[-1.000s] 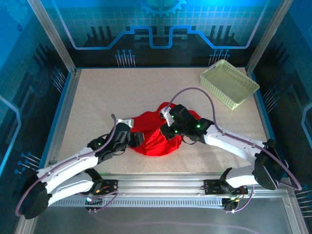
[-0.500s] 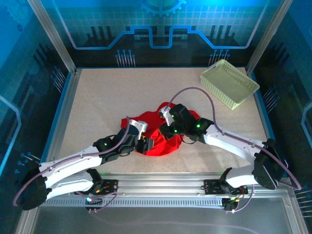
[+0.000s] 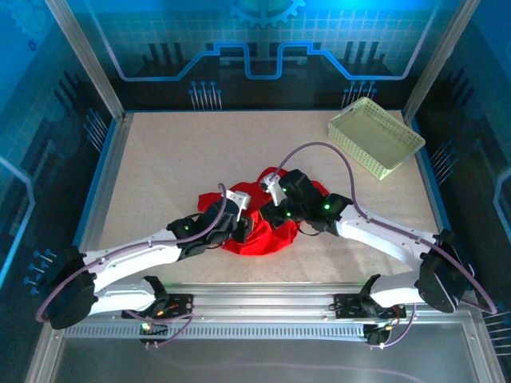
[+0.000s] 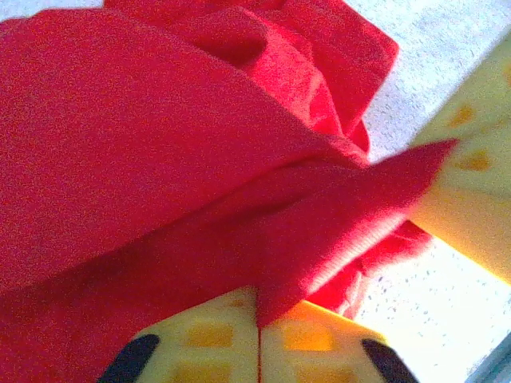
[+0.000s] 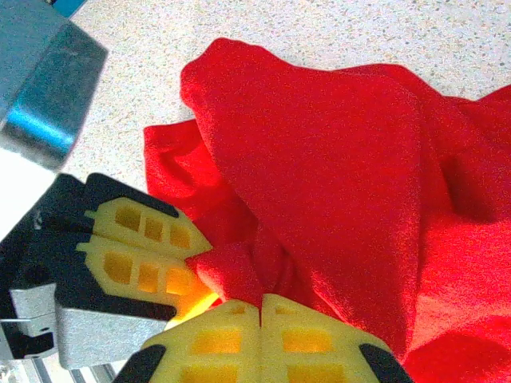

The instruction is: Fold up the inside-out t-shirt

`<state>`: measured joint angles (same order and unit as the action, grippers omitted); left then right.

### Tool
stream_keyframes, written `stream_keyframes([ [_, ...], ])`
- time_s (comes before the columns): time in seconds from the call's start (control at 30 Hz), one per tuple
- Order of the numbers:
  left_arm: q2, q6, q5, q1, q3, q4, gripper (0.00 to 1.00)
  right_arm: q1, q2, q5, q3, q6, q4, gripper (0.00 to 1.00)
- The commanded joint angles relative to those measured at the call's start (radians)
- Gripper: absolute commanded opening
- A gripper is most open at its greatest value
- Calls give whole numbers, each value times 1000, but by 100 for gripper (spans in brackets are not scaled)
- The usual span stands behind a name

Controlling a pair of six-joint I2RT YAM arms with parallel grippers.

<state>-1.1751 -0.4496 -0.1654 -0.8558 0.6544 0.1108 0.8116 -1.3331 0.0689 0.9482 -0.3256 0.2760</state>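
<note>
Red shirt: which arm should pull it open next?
Probably the left, narrowly. The left gripper and right gripper are both shut on the t-shirt, side by side, but the basket stands on the right arm's side of the table.

A robotics lab test cell, seen from above. A speckled beige tabletop [image 3: 160,159] is boxed in by aluminium frame posts [image 3: 86,60]. Blue-lit wall panels [image 3: 263,40] at 12 o'clock are printed with circuit lines and a gear. A slotted aluminium mounting rail [image 3: 263,303] runs along 6 o'clock.
</note>
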Motion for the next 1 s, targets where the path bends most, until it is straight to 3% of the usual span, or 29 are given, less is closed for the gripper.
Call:
stream_keyframes([
  [0.0,58,27,83,-6,-11,-63,0,-44,8,28,25,5,-9,0],
  [0.17,182,17,206,-6,-86,-134,0,-121,-43,97,49,-4,-49,0],
  [0.3,219,-18,205,6,-130,-154,0,-119,-93,18,90,-20,-17,34],
  [0.43,210,-69,214,62,-156,-161,0,-81,-38,-111,66,8,18,48],
  [0.63,204,-127,255,141,-201,-233,0,25,100,-141,-17,36,53,47],
  [0.97,211,-152,292,161,-222,-259,0,132,31,-82,-94,-278,-73,51],
])
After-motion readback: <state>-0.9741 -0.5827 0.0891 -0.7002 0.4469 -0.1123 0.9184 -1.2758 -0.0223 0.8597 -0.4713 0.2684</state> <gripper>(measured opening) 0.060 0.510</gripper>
